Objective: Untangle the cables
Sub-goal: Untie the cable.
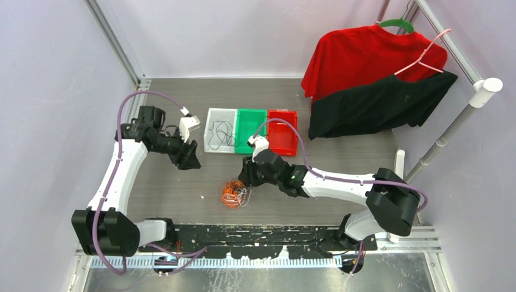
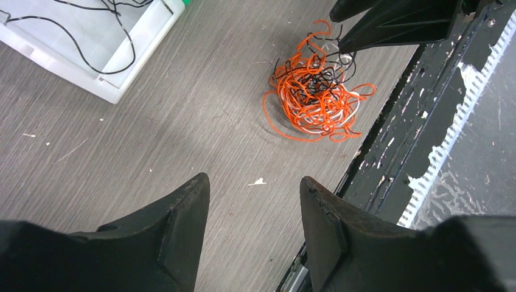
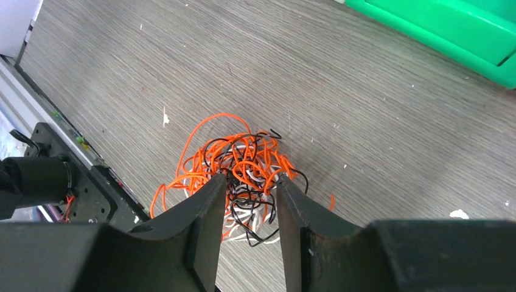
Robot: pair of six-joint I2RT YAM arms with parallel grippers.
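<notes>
- The cables [image 1: 234, 193] are lying as one orange, black and white tangle on the desk [image 1: 176, 201]. The tangle is near the middle of the near edge, just beside the black rail [image 1: 274, 234].
- The right gripper [image 3: 249, 182] is being held at a slant just above the tangle's edge. Its jaws are set at a narrow gap and strands are lying below them. No firm clamp on any strand is being shown. The narrow gap is probably being used so that only a few strands are caught.
- The left gripper [image 2: 255, 182] is being held part open and empty over bare desk, toward the left edge and well apart from the tangle. It is being aimed at the tangle, probably to leave room for the right arm while standing ready to take a strand.
- One black cable [image 1: 224, 134] is lying in the white tray [image 1: 207, 131] toward the far edge. The green tray [image 1: 251, 111] and red tray [image 1: 283, 112] are standing beside it. Sorting by colour is apparently being intended.
- Most of the task is being judged as not yet done.
</notes>
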